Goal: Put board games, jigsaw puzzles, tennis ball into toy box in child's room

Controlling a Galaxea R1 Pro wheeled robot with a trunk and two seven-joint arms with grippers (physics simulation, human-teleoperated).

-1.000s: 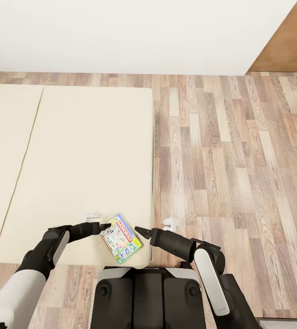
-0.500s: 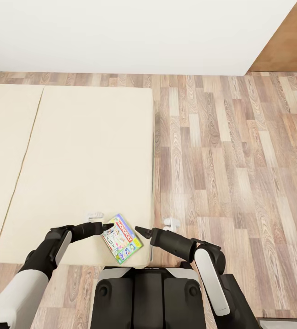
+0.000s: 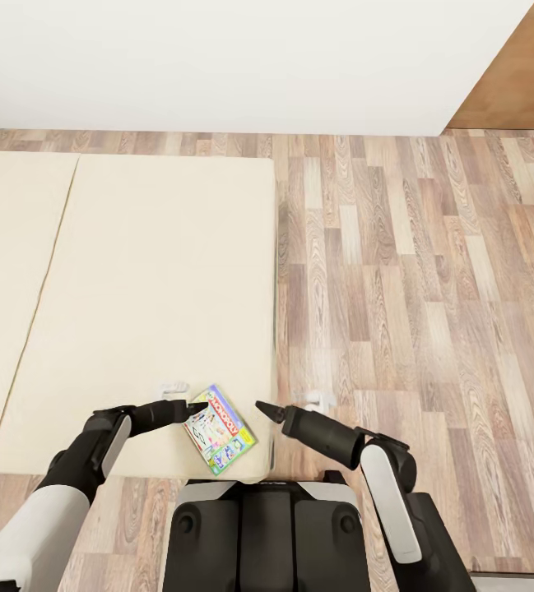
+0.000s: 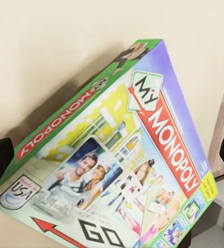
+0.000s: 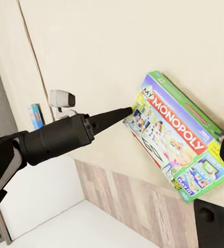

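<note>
- One board game, the white Monopoly box with green edge, is seen flat on the bed, near the mattress corner closest to the robot.
- The left gripper is held at the box's left edge; fingers spread wide, nothing gripped.
- The right gripper hangs just right of the box, off the bed's edge; its opening cannot be told.
- A small blue box lies farther along the bed.

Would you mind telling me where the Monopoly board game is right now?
In the head view, the Monopoly board game lies flat on the bed, at its near right corner, between the left gripper and the right gripper.
</note>
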